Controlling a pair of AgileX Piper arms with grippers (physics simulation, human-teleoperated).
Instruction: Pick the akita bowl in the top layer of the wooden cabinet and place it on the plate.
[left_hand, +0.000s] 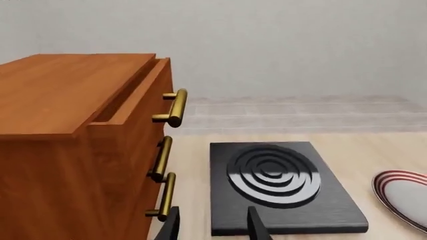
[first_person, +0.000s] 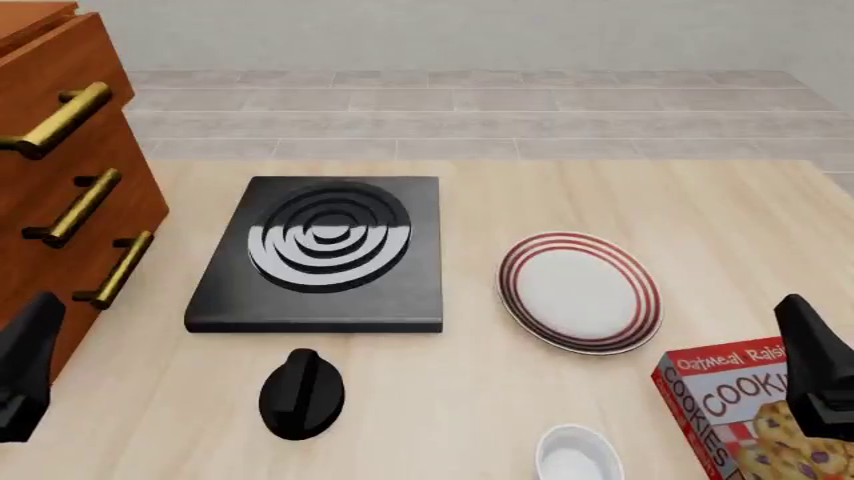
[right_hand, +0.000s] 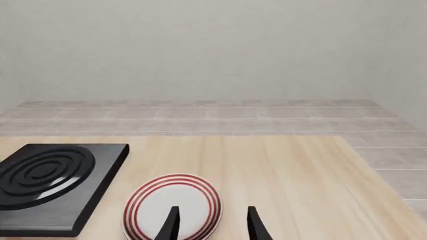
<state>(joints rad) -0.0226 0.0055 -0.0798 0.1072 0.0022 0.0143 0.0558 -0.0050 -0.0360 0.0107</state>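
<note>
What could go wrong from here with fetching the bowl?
The top drawer is only slightly open, and the akita bowl is not visible, so the left gripper may need to pull the handle first. The stove slab and knob lie between the cabinet and plate.

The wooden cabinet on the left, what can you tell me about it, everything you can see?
The wooden cabinet is a tall reddish-brown chest that looks like varnished wood, standing upright at the table's left edge beside the black stove slab. Three brass bar handles run down its front. Its top drawer is pulled slightly open; nothing inside is visible. No gripper touches it.
</note>
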